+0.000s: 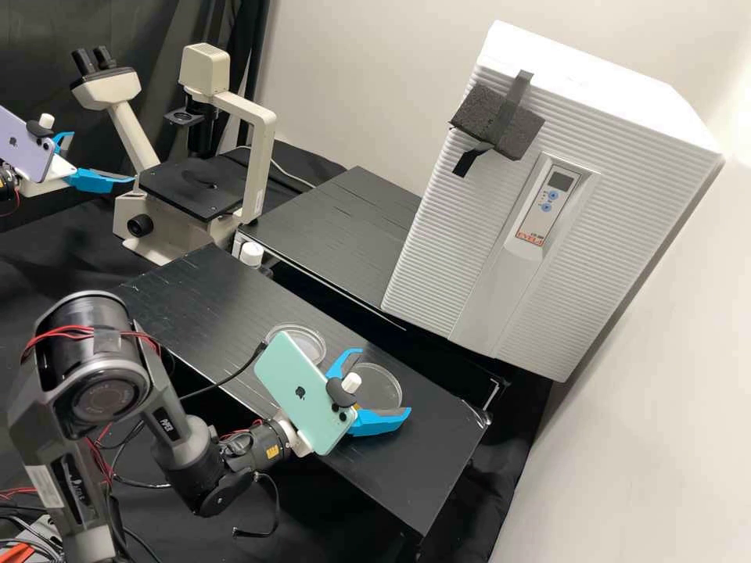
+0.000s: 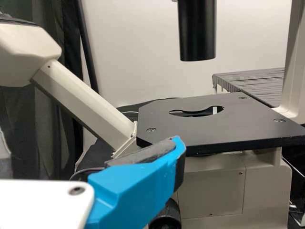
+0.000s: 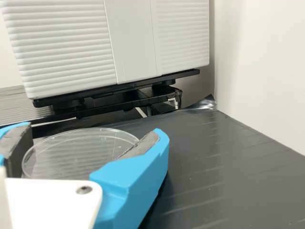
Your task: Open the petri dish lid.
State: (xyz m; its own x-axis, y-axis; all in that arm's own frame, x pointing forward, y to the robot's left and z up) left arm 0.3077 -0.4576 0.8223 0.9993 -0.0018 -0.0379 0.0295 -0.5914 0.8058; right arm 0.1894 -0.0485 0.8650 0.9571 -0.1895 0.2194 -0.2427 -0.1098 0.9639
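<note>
In the high view my right gripper (image 1: 384, 381) is low over the front bench, its fingers spread around a clear petri dish (image 1: 372, 381) that lies flat. The right wrist view has the right gripper (image 3: 93, 133) open, one finger on either side of the round dish (image 3: 81, 151); whether the pads touch its rim, I cannot tell. Lid and base cannot be told apart. A second clear dish (image 1: 314, 344) is partly hidden behind the phone. My left gripper (image 1: 103, 158) stands open and empty beside the microscope; in its wrist view one blue finger (image 2: 133, 191) shows.
A microscope (image 1: 192, 188) stands at the back left, its black stage (image 2: 214, 126) beyond the left finger. Behind the black bench (image 1: 211, 313) are a second black surface (image 1: 336, 227) and a large white ribbed incubator (image 1: 610, 203). A white-capped bottle (image 1: 252, 254) sits near the microscope.
</note>
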